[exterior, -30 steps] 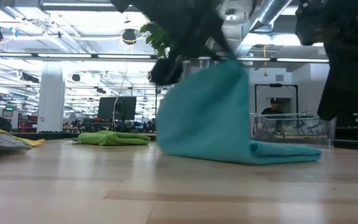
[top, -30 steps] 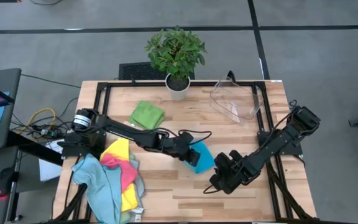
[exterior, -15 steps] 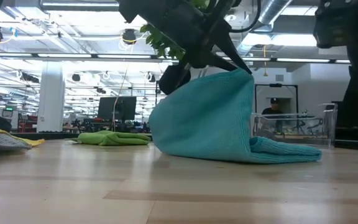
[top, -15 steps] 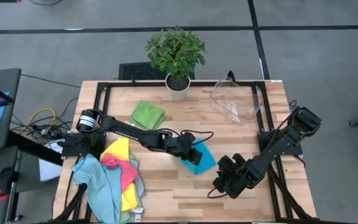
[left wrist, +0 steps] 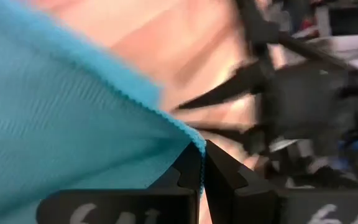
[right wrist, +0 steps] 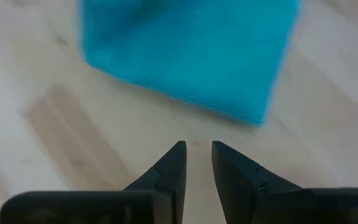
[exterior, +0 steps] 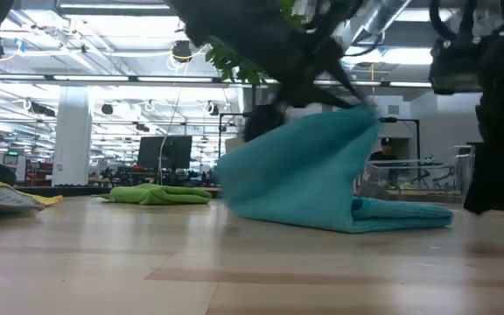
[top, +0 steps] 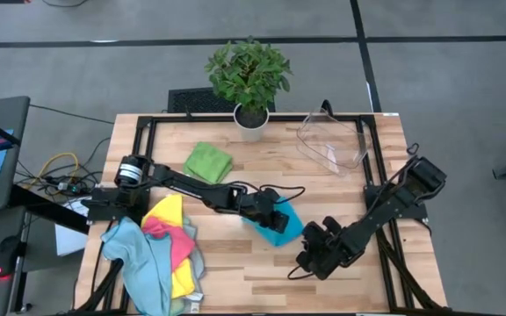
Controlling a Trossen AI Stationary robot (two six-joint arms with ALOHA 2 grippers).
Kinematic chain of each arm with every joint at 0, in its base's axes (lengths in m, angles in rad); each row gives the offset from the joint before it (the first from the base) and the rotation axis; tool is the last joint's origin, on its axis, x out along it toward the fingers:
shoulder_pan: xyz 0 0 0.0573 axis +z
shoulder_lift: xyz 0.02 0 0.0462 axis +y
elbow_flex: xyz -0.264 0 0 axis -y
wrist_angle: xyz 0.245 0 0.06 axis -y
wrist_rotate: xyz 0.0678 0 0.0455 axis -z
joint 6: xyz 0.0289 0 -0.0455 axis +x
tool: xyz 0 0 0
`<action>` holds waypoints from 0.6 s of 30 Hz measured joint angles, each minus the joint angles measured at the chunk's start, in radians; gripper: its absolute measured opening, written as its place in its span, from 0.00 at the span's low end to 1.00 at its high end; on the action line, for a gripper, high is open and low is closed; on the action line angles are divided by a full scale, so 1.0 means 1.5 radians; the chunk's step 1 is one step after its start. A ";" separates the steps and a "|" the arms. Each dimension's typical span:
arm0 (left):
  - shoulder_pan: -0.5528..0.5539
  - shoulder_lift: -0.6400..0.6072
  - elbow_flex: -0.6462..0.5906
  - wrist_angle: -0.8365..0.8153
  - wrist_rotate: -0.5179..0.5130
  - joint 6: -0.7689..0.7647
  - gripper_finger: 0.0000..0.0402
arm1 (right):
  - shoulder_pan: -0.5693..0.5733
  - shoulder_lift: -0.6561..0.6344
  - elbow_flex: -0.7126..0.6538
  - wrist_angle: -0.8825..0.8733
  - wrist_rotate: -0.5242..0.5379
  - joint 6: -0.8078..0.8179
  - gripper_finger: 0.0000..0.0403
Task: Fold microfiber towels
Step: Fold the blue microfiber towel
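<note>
Teal towel (top: pixel 277 221) near the middle of the wooden table (top: pixel 323 193), partly folded: lower layer flat on the wood, upper flap lifted by one corner. Left gripper (top: pixel 281 216) above it, jaws pressed together and pinching that corner, clearly seen in the left wrist view, where the hemmed edge (left wrist: pixel 160 112) runs straight into the closed fingertips. Right gripper (top: pixel 313 256) low over the table on the near right side, just beside the towel but apart from it, holding nothing; jaws a little spread, with bare wood between them in the right wrist view.

Soft and light cloth, probably; hangs in a smooth curve from the pinched corner in the low view and keeps no shape of its own. Likely a bit grippy on the wood, so the lower layer should stay in place while the flap goes over. Best taken at a corner or at the hem, not in the middle, where only a bunch of fabric would come up.

Also on the table: a folded green towel (top: pixel 207 161) on the far side, a heap of mixed towels (top: pixel 161 250) at the near left, a clear bin (top: pixel 330 145) at the far right.
</note>
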 joint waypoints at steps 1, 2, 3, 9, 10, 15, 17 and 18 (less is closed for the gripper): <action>0.000 0.011 0.014 0.008 0.002 0.007 0.00 | 0.000 0.010 0.001 0.017 -0.006 0.000 0.25; 0.000 0.015 0.023 -0.008 0.004 0.015 0.00 | 0.000 0.018 0.002 0.030 -0.012 0.000 0.25; 0.000 0.021 0.034 -0.023 0.008 0.021 0.00 | 0.001 0.023 0.001 0.028 -0.017 0.000 0.25; 0.008 0.055 0.100 -0.058 0.009 0.058 0.00 | 0.006 0.037 0.002 0.046 -0.021 0.000 0.25; 0.010 0.057 0.103 -0.070 0.008 0.065 0.00 | 0.004 0.037 0.002 0.046 -0.019 0.000 0.25; 0.021 0.069 0.107 -0.074 0.023 0.070 0.00 | 0.001 0.036 0.002 0.047 -0.022 -0.005 0.25; 0.023 0.081 0.108 -0.059 0.036 0.070 0.00 | 0.001 0.036 0.002 0.047 -0.021 -0.005 0.25; 0.023 0.086 0.108 -0.058 0.041 0.070 0.00 | 0.001 0.036 0.002 0.048 -0.020 -0.005 0.25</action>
